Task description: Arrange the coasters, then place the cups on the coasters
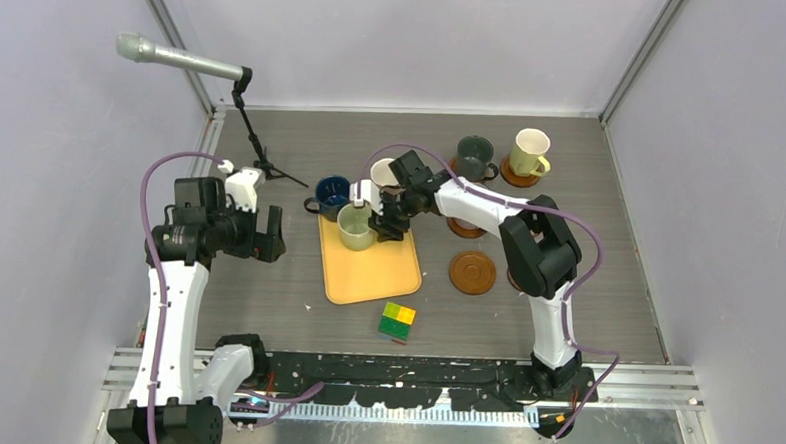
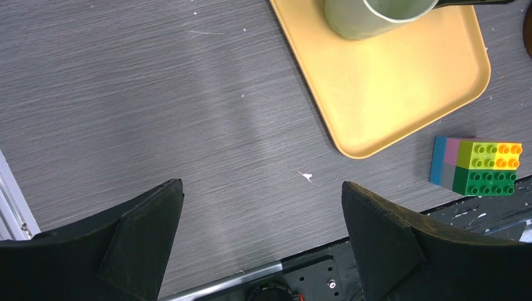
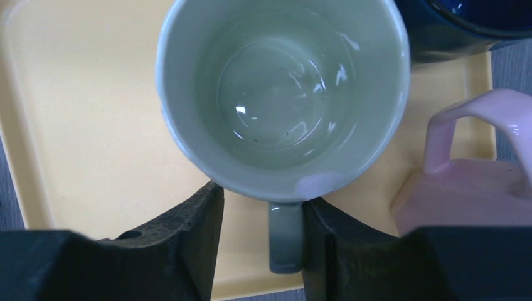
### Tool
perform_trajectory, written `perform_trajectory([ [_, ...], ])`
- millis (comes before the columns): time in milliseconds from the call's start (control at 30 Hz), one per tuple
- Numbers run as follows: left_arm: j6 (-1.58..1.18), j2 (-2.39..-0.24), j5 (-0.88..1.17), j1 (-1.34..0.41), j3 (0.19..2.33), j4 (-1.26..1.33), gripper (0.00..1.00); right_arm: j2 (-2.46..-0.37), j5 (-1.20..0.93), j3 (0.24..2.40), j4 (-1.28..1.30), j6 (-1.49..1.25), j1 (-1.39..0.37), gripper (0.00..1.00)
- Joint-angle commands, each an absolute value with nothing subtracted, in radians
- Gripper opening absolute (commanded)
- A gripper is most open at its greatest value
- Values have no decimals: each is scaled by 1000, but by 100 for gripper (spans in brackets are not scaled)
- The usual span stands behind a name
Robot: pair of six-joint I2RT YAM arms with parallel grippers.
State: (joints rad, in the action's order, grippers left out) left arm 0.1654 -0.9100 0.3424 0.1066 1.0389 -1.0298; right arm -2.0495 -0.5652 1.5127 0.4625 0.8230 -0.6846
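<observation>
A light green cup (image 1: 356,225) (image 3: 282,94) stands on the orange tray (image 1: 372,269). My right gripper (image 1: 384,222) (image 3: 263,232) is closing and straddles its handle (image 3: 286,235): the right finger touches the handle and a gap shows on the left. Beside it are a white-pink cup (image 1: 384,172) (image 3: 477,182) and a dark blue cup (image 1: 331,192) (image 3: 452,25). At the back, a dark grey-green cup (image 1: 472,155) and a pale yellow cup (image 1: 529,151) sit on coasters. One bare coaster (image 1: 472,273) lies right of the tray. Another coaster (image 1: 466,227) is partly under the right arm. My left gripper (image 1: 268,235) (image 2: 261,187) hangs open over bare table.
A yellow-green block (image 1: 397,321) (image 2: 477,166) lies in front of the tray (image 2: 389,88). A microphone (image 1: 181,60) on a small stand (image 1: 262,161) is at the back left. Walls close the table on three sides.
</observation>
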Motion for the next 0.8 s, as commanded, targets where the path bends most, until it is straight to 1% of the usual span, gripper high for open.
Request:
perform_trajectory([
  [0, 173, -890, 354, 104, 1036, -1015, 100, -2048, -542, 1523, 373, 751, -690, 46],
  [267, 169, -875, 353, 105, 1035, -1015, 100, -1946, -526, 1448, 338, 610, -691, 16],
  [367, 171, -874, 352, 104, 1039, -1018, 100, -1875, -513, 1427, 352, 525, -689, 8],
  [433, 178, -881, 339, 105, 1048, -1021, 100, -1820, -512, 1440, 393, 455, -691, 1],
  [633, 184, -894, 335, 105, 1072, -1029, 100, -1651, -439, 1434, 450, 341, -681, 0],
  [767, 181, -901, 345, 104, 1089, -1033, 100, -1527, -409, 1413, 497, 290, -624, 0],
])
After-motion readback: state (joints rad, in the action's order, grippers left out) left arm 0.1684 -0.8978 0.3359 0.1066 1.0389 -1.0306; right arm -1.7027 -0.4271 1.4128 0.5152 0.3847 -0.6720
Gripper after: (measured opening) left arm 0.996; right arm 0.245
